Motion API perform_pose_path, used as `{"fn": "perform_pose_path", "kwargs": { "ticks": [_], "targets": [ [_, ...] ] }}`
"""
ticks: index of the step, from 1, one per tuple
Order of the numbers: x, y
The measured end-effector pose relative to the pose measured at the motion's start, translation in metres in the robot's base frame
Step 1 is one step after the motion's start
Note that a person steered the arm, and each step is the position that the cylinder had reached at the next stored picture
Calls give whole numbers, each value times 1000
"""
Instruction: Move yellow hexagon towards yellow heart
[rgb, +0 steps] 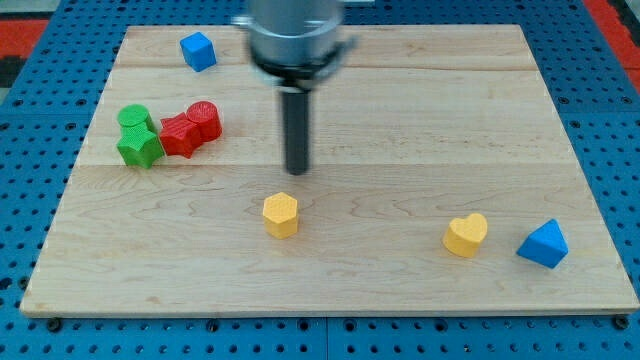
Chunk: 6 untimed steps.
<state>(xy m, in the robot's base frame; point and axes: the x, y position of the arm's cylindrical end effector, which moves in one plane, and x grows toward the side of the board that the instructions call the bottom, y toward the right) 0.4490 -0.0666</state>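
A yellow hexagon lies on the wooden board, a little left of the middle, toward the view's bottom. A yellow heart lies to its right, near the view's bottom right. My tip rests on the board just above the hexagon and slightly to its right, with a small gap between them. The rod hangs from a grey cylinder at the view's top.
A blue triangle lies just right of the heart. A blue cube sits at the top left. A green cylinder, green star, red star and red cylinder cluster at the left.
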Motion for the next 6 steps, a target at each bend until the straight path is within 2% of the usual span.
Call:
{"fn": "perform_pose_path", "kwargs": {
  "ticks": [1,2,4,6],
  "targets": [
    [33,-58],
    [70,-26],
    [74,149],
    [33,166]
  ]
}}
